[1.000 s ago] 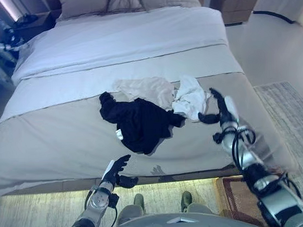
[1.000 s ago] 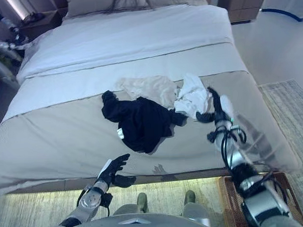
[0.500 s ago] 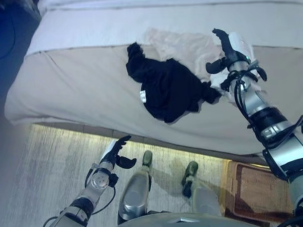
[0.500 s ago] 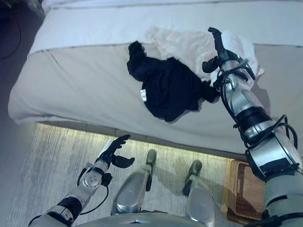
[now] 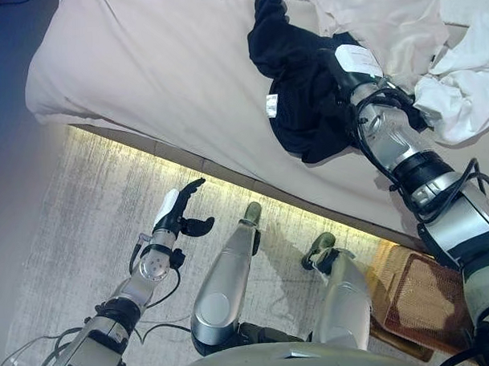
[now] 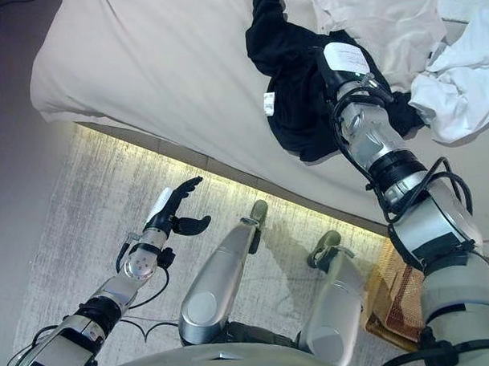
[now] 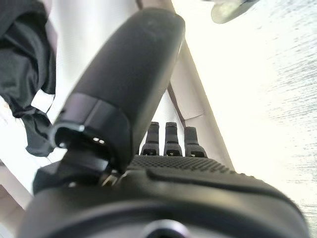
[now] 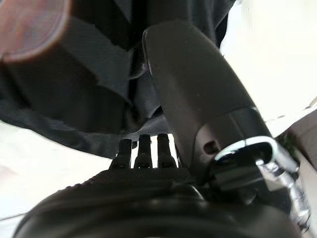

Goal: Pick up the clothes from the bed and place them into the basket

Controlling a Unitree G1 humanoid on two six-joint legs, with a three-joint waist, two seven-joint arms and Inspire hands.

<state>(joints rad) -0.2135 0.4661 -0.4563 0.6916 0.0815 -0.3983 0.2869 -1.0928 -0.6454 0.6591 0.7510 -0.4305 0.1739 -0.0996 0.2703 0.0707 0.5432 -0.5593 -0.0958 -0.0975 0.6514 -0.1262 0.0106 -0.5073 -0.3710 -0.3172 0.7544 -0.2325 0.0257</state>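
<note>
On the bed (image 5: 144, 66), near its front edge, a black garment (image 5: 293, 85) lies crumpled on the beige cover. Just beside it, toward the robot's right, lie a cream garment (image 5: 392, 25) and a white garment (image 5: 466, 95); the black one overlaps the cream one's edge.

The right hand (image 5: 349, 63) is moving just above the black garment, its white-covered back facing up. In the head views its fingers are hidden against the dark cloth. In the right wrist view the thumb (image 8: 198, 94) stands out straight and the fingers (image 8: 143, 148) extend toward the black fabric, their tips near its folds. They are not closed on the cloth.

The left hand (image 5: 177, 217) hangs over the rug (image 5: 94, 236), below the bed edge and well apart from the clothes. Its fingers are spread and relaxed, thumb apart from them, holding nothing. The left wrist view shows the same: straight fingers (image 7: 168, 139) with the bed side and a part of the black garment beyond them.

A brown woven basket (image 5: 421, 293) stands on the floor at the robot's right, near the bed's front edge and under the right arm. No cloth is visible in the part of it that shows
</note>
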